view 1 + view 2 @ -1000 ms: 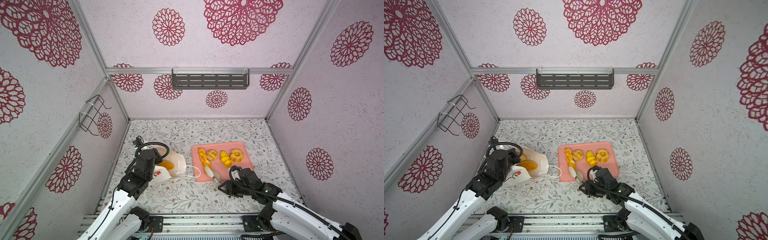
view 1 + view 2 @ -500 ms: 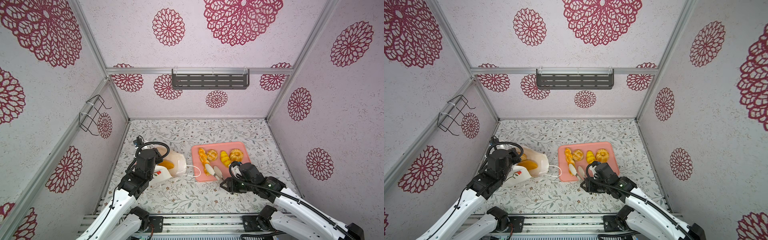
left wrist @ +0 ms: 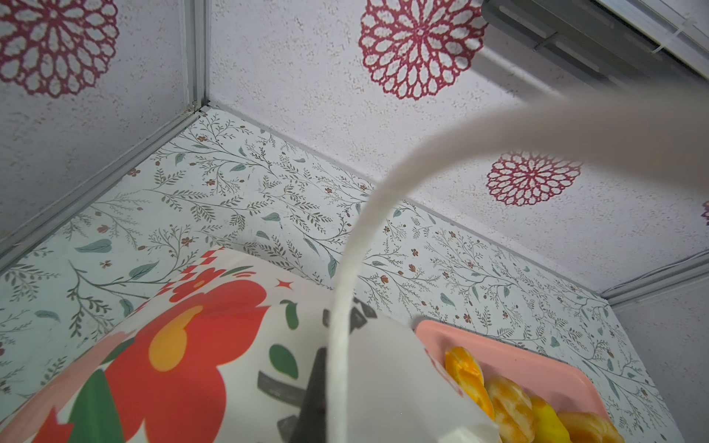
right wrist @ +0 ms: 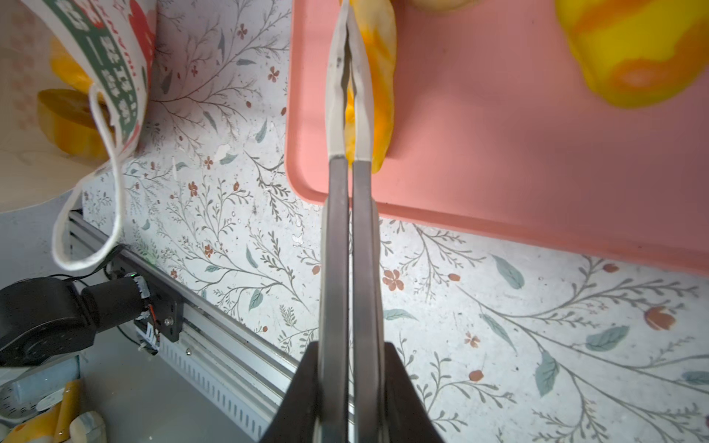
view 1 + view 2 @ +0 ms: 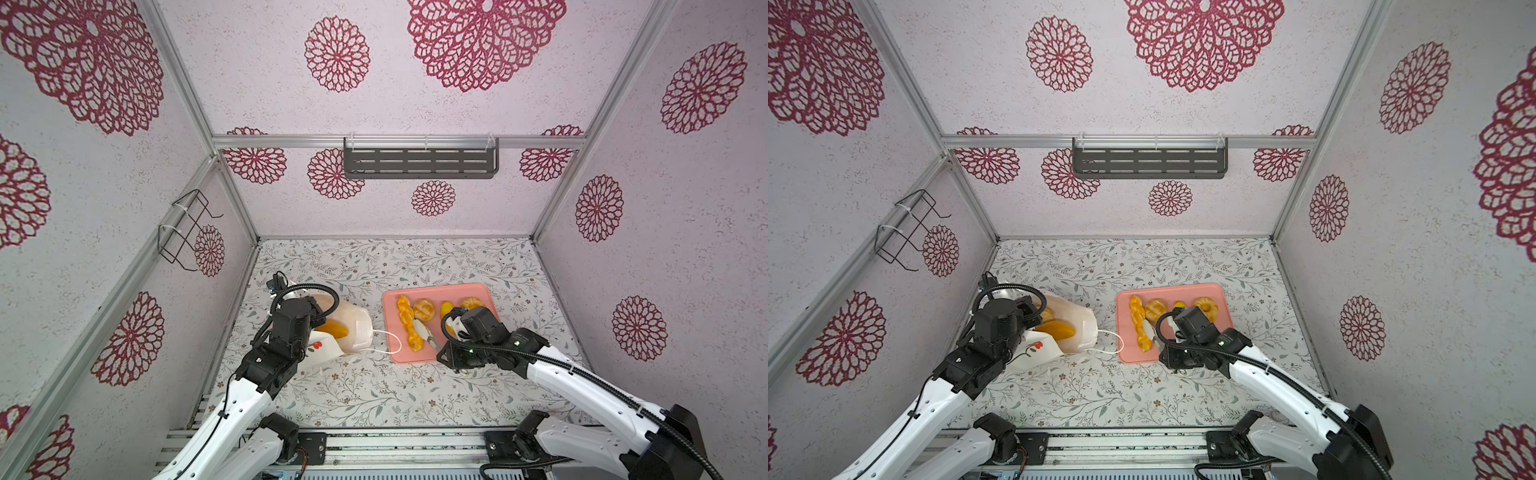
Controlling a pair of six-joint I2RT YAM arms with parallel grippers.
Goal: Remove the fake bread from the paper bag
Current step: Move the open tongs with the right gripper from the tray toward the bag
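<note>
Task is partly done. Pink tray (image 5: pixel 436 291) sits on the floral table, right of centre, with four pieces of fake bread on it: twisted stick (image 5: pixel 408 328), round roll (image 5: pixel 424 309), small yellow piece (image 5: pixel 446 309) and ring bun (image 5: pixel 471 303). The paper bag (image 5: pixel 353 328) lies tipped on its side just beside the tray, mouth toward it, and one cord handle (image 5: pixel 388 347) loops out to the tray's edge. At least two breads show inside the bag's mouth: a long loaf (image 5: pixel 1059 330) and a rounder piece (image 5: pixel 1045 313) behind it. Anything deeper is hidden. The left gripper (image 5: pixel 1026 306) is at the bag's upper rim, jaws closed; the left wrist view shows a dark finger pressed against the paper beside the cord, so it appears to pinch the rim and hold the mouth open. The right gripper (image 4: pixel 351 353) is clamped on a pair of metal tongs (image 4: pixel 337 214). Their blades are drawn nearly together with nothing seen between them, and the tips lie over the tray alongside the twisted stick; whether they touch it cannot be told. Judgement: past the halfway mark. What is left is carrying the tongs back to the bag for the loaf and the piece behind it.
</note>
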